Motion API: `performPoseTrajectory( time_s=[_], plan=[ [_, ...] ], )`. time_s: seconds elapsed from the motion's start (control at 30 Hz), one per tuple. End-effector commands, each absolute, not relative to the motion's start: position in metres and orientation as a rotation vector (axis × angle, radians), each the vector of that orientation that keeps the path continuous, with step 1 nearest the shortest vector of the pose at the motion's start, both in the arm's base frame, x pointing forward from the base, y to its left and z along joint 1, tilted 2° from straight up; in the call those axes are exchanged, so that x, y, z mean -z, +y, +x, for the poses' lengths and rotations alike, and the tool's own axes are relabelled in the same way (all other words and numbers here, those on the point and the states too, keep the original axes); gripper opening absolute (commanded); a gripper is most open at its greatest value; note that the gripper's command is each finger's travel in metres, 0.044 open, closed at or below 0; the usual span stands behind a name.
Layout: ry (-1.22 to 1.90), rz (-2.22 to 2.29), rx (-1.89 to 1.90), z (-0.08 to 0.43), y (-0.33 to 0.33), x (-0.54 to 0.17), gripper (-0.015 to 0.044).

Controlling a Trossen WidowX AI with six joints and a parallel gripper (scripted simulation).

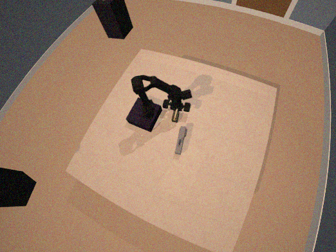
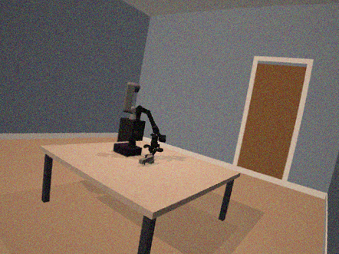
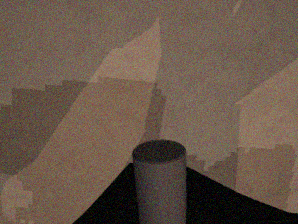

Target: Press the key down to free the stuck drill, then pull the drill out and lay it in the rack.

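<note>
My gripper (image 1: 176,108) (image 2: 153,152) points down and is shut on the drill (image 1: 176,114) (image 3: 160,192). In the wrist view the drill's round grey end stands up between the black fingers; in the top view a thin yellowish length of it shows over the rack (image 1: 173,121). The rack is a small dark block just below the gripper. Whether the drill touches the rack cannot be told. A long grey block (image 1: 179,146) (image 2: 143,161) with a small raised part, which seems to be the key, lies nearer the table's front. The key's position is too small to tell.
The arm's dark base block (image 1: 143,116) (image 2: 127,149) stands left of the gripper and rack. The pale table top (image 1: 206,180) (image 2: 115,177) carries them all. Two dark block shapes (image 1: 114,22) (image 1: 14,188) stand beyond the table's left side in the top view.
</note>
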State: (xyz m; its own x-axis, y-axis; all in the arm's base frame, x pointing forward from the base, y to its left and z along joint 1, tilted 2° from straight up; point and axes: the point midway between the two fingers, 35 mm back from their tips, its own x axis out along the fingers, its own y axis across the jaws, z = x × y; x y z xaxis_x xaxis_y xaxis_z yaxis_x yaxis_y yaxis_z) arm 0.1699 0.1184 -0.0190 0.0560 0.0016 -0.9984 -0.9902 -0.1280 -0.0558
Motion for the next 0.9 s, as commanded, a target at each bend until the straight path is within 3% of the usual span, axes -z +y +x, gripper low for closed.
performPoseTrajectory(
  time_s=[0.0,0.87],
  plan=[
    [1.112,-1.335,-1.258,0.1693,0.1161,0.0265,0.0000],
    [1.112,-1.335,-1.258,0.1689,0.1131,0.0284,0.0000]
  ],
)
